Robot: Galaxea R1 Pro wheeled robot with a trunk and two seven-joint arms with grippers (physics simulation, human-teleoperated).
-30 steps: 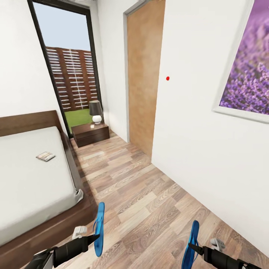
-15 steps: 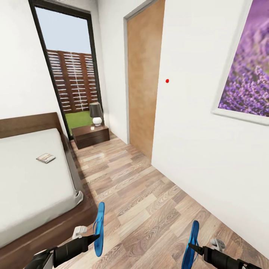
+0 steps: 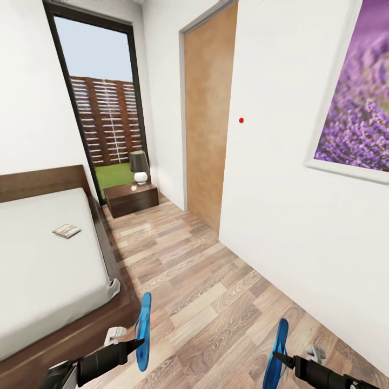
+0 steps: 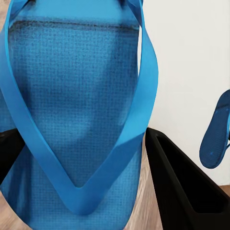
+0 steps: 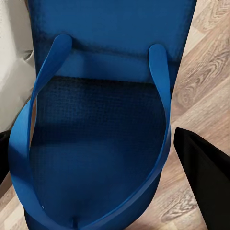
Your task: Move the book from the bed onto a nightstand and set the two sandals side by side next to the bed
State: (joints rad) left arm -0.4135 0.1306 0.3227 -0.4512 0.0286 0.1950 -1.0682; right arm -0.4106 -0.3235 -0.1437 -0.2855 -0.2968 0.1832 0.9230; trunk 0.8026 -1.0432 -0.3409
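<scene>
Each arm holds one bright blue sandal on edge above the floor. My left gripper [image 3: 136,343] is shut on the left sandal [image 3: 143,330], close to the bed's foot corner; its sole and straps [image 4: 76,120] show large in the left wrist view. My right gripper [image 3: 278,357] is shut on the right sandal [image 3: 277,351], seen up close as a blue sole [image 5: 103,115] in the right wrist view. The book [image 3: 66,231] lies on the grey mattress of the bed [image 3: 38,270]. The nightstand [image 3: 131,197] with its lamp [image 3: 139,165] stands beyond the bed.
A wood-plank floor [image 3: 205,292] runs between the bed and the white wall [image 3: 281,216] on the right. A tan door [image 3: 208,119] is set in that wall, with a purple picture [image 3: 356,108] nearer. A tall window [image 3: 105,108] is at the far end.
The whole view has shifted slightly downward, so the camera has moved. Both grippers and their sandals keep the same places in the picture.
</scene>
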